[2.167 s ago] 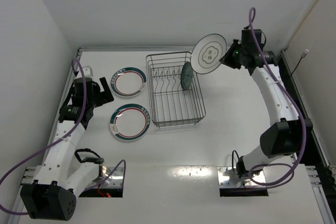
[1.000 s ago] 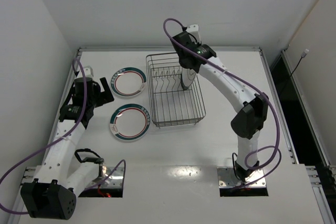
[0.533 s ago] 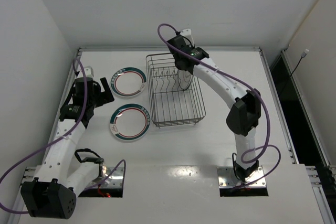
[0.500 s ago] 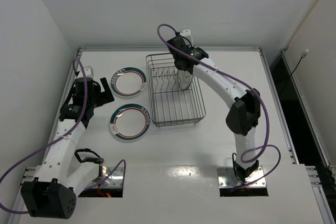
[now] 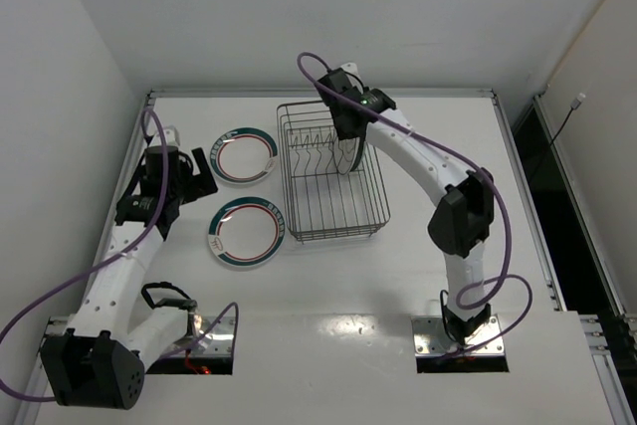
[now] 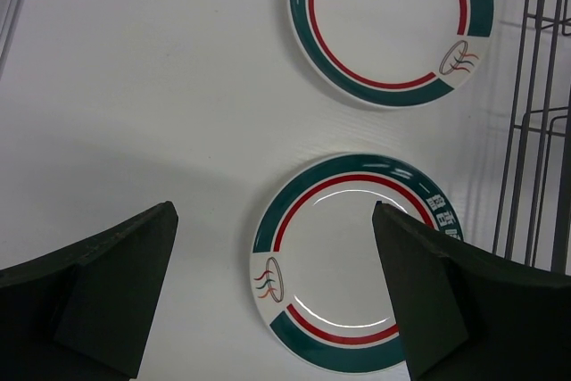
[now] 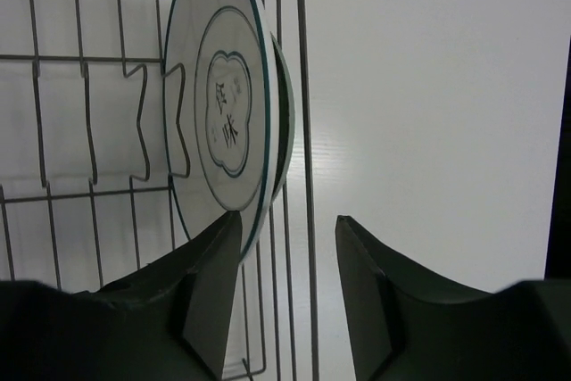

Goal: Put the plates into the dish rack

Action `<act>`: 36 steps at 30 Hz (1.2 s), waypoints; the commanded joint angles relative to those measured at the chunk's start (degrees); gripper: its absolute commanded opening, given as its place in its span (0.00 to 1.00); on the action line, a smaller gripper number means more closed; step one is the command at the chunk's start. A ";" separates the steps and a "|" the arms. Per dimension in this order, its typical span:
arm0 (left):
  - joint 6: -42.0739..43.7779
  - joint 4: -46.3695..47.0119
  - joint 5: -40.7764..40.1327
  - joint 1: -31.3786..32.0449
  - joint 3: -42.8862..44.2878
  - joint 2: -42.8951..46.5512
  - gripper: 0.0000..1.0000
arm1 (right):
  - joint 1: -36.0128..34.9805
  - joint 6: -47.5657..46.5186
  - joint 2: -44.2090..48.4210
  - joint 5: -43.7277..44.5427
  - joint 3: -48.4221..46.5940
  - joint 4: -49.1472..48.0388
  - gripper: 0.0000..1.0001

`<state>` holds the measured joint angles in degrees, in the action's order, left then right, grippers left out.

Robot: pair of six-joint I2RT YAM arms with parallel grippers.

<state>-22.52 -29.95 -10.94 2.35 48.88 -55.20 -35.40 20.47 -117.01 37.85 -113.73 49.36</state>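
The smooth white worktop (image 5: pixel 448 176) carries a rectangular dish rack (image 5: pixel 333 236) of thin dark grey wire. The rack stands lengthwise near the middle of the far edge and has a row of upright prongs inside.

Two round, glossy white plates with green and red rim rings lie flat on the worktop left of the rack, toward the far-left corner. The far ringed plate (image 5: pixel 246 155) and the near ringed plate (image 5: pixel 245 232) are a little apart.

In the rack's far-right part, a round white scalloped-line plate (image 7: pixel 219 104) stands on edge beside the prongs, close to the right side wire. It has a grey wavy outline around a small central mark. A smaller teal plate (image 7: pixel 285 122) stands edge-on close behind it; whether the two touch cannot be told.

The right gripper (image 7: pixel 288 229), with blocky dark matte fingers, hangs over these two plates with its jaws parted. The scalloped-line plate's rim lies by one finger and is not pinched. Near the left edge, the left gripper (image 6: pixel 274 216) hovers just left of the ringed plates, jaws spread wide and holding nothing.
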 commanded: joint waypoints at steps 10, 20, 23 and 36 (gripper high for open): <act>-4.10 2.61 12.83 -8.14 2.27 -13.33 0.92 | -0.37 -0.78 27.41 -19.17 18.08 -3.63 0.59; -21.59 28.71 32.21 -15.53 3.41 -36.37 0.92 | -0.37 3.95 45.27 -30.72 42.51 -7.61 0.65; -23.96 32.77 31.08 -14.92 5.86 -41.12 0.88 | -0.37 6.50 52.31 -33.44 49.10 -8.23 0.65; -22.83 33.56 27.99 -14.92 12.55 -55.71 0.30 | 0.24 8.53 57.86 -32.13 51.69 -3.40 0.65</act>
<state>-45.15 0.78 16.93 -12.73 59.92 -108.92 -35.38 28.16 -58.81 5.87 -61.30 45.87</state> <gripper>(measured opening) 0.330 0.653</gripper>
